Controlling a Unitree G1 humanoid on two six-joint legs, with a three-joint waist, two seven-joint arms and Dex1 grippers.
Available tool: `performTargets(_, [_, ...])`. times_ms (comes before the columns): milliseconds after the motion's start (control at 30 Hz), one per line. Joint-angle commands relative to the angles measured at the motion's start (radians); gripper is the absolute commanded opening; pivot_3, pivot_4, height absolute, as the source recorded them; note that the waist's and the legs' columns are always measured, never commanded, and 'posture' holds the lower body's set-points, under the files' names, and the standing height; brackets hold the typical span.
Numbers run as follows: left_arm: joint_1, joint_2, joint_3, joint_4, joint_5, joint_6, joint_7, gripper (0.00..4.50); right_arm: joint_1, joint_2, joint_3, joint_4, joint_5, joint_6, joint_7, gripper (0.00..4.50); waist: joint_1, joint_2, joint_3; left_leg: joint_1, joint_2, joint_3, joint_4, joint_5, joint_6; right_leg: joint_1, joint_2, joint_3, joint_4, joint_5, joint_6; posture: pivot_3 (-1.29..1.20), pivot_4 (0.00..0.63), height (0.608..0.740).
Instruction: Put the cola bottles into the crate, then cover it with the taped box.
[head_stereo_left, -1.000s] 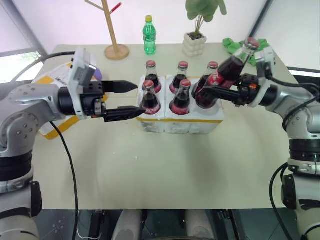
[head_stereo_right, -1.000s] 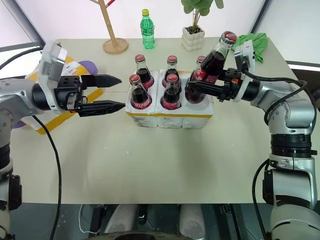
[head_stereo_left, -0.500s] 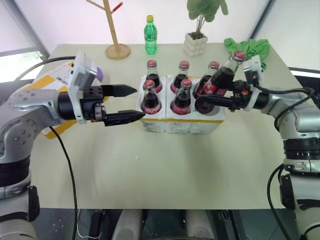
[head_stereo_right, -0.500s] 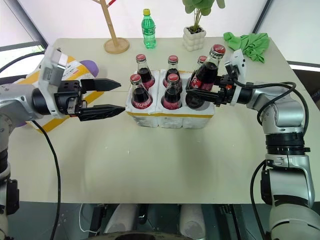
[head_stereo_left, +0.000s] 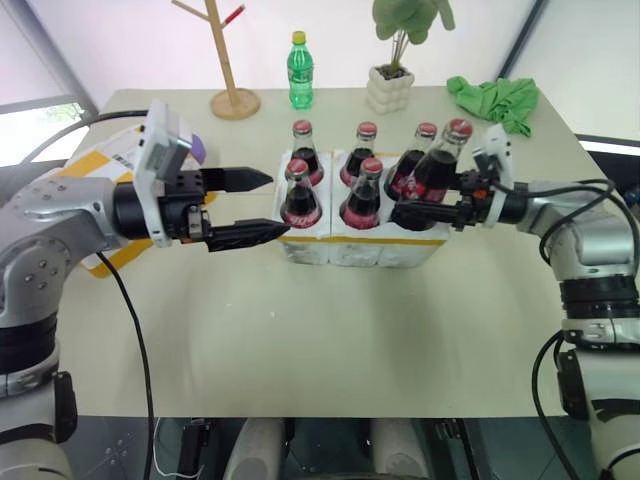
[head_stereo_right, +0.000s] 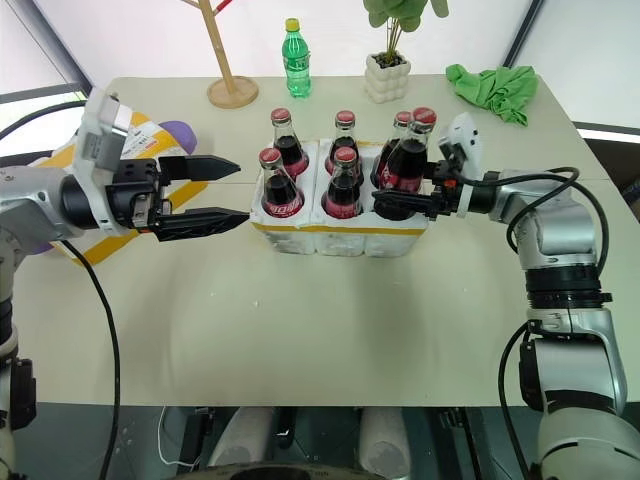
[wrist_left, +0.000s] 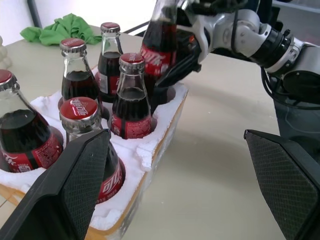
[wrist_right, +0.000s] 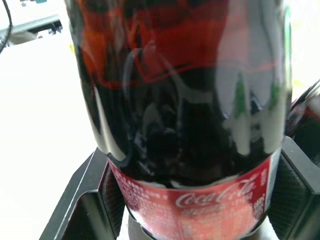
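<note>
The crate (head_stereo_left: 360, 246), a low white foam tray with a yellow band, stands mid-table with five cola bottles (head_stereo_left: 365, 188) upright in its wells. A sixth cola bottle (head_stereo_left: 437, 168) is coming down towards the front right well, leaning slightly right, and my right gripper (head_stereo_left: 404, 211) is shut on its lower body. In the right wrist view both fingers (wrist_right: 85, 205) flank that bottle's label (wrist_right: 200, 200). My left gripper (head_stereo_left: 274, 205) is open and level at the crate's left end, beside the front left bottle (head_stereo_left: 299, 192). The taped box (head_stereo_left: 88, 166) lies at the left, partly hidden behind my left arm.
At the table's far side stand a green plastic bottle (head_stereo_left: 299, 70), a wooden branch stand (head_stereo_left: 234, 100), a white potted plant (head_stereo_left: 390, 88) and a green cloth (head_stereo_left: 495, 98). Bare tabletop (head_stereo_left: 330, 330) stretches in front of the crate.
My right gripper is lowering the sixth bottle from a steep tilt above the crate towards the front right well, and it is now nearly upright. The left gripper has stayed where it was.
</note>
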Motion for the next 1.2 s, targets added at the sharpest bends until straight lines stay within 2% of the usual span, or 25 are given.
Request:
performTargets(33, [-0.022,0.011,0.014,-0.015,-0.013,-0.015,-0.003,4.5,-0.035,0.009,-0.008,0.007,-0.017,-0.028,-0.015,4.44,0.0,0.0,0.0,0.0,0.0,0.0,0.0,0.0,0.0,0.0,0.0,0.0,0.001,0.0,0.0,0.0,0.15,0.74])
performTargets(300, [-0.008,0.019,0.027,-0.006,0.0,-0.027,-0.006,4.5,-0.045,0.003,-0.029,-0.008,-0.012,-0.016,-0.022,4.44,0.001,0.0,0.0,0.001,0.0,0.0,0.0,0.001,-0.001,0.0,0.0,0.001,0.001,0.0,0.0,0.0,0.15,0.74])
performTargets(433, [0.018,0.039,0.067,0.005,0.016,-0.038,0.014,4.5,-0.049,-0.036,-0.054,-0.03,0.008,-0.002,0.003,4.44,0.001,0.0,0.0,0.001,0.0,0.0,0.0,0.001,-0.001,0.0,0.0,0.001,0.001,0.0,0.0,0.0,0.15,0.74])
performTargets(567, [0.083,0.077,0.159,-0.01,0.057,-0.063,0.076,4.5,-0.057,-0.126,-0.11,-0.065,0.063,0.011,0.088,4.44,0.002,0.0,0.0,0.0,0.0,0.0,0.0,0.001,-0.001,0.0,0.0,0.001,0.001,0.0,0.0,0.0,0.15,0.74])
performTargets(700, [0.198,0.144,0.242,-0.047,0.188,-0.133,0.135,4.5,-0.098,-0.232,-0.16,-0.061,0.096,0.026,0.149,4.44,0.0,0.0,0.0,0.0,0.0,0.0,-0.001,0.001,-0.001,-0.001,0.0,0.001,0.001,0.0,0.0,0.0,0.15,0.74])
performTargets(867, [0.376,0.173,0.347,-0.13,0.34,-0.198,0.21,4.5,-0.167,-0.299,-0.169,-0.021,0.124,0.1,0.188,4.44,-0.002,0.0,0.0,0.001,0.001,0.002,-0.001,0.001,-0.001,-0.002,0.0,0.002,0.001,0.0,-0.001,0.0,0.15,0.74])
performTargets(1000, [0.549,0.177,0.417,-0.211,0.508,-0.28,0.242,4.5,-0.185,-0.292,-0.178,-0.059,0.151,0.092,0.216,4.44,0.0,0.0,0.0,0.0,0.001,0.002,-0.001,0.001,-0.001,-0.002,0.0,0.002,0.0,-0.002,-0.004,0.0,0.15,0.74])
performTargets(1100, [0.668,0.157,0.483,-0.251,0.678,-0.396,0.283,4.5,-0.197,-0.275,-0.172,-0.079,0.182,0.112,0.238,4.44,0.001,0.0,0.0,-0.001,0.001,0.003,-0.002,0.001,-0.001,-0.004,0.0,0.003,0.0,-0.002,-0.004,0.0,0.15,0.74])
performTargets(1200, [0.8,0.115,0.547,-0.289,0.783,-0.433,0.287,4.5,-0.172,-0.269,-0.162,-0.116,0.216,0.14,0.277,4.44,0.002,0.0,0.0,-0.001,0.001,0.003,-0.002,0.0,-0.001,-0.005,0.0,0.003,0.0,-0.002,-0.005,0.0,0.15,0.74])
